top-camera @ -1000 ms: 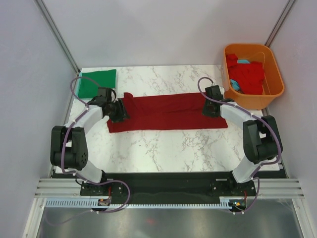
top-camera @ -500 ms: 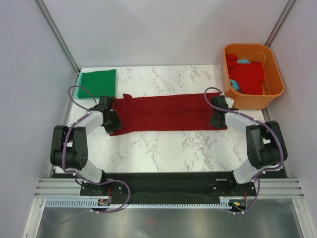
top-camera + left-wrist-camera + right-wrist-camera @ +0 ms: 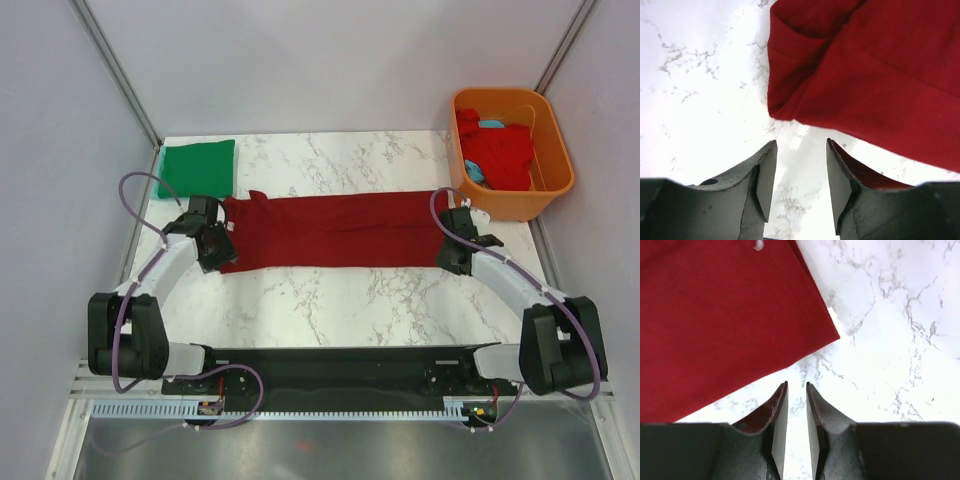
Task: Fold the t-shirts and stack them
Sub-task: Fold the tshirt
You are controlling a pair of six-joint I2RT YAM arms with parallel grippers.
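Note:
A dark maroon t-shirt (image 3: 335, 232), folded into a long band, lies flat across the middle of the table. My left gripper (image 3: 212, 250) sits just off its near left corner, open and empty; in the left wrist view the gripper (image 3: 801, 145) is over bare marble, with the shirt's (image 3: 865, 75) corner just ahead. My right gripper (image 3: 455, 256) sits off the near right corner; in the right wrist view the gripper (image 3: 796, 386) holds nothing, its jaws a narrow gap apart, with the shirt's (image 3: 725, 325) corner ahead. A folded green t-shirt (image 3: 197, 167) lies at the far left.
An orange tub (image 3: 553, 190) stands at the far right, holding a brighter red shirt (image 3: 498, 152) and a bit of light blue cloth (image 3: 492, 125). White marble table (image 3: 330, 300) lies between the maroon shirt and the arm bases.
Both grippers have drawn outward and toward the near edge, off the shirt's ends. The maroon shirt now lies stretched flat, free of both grippers.

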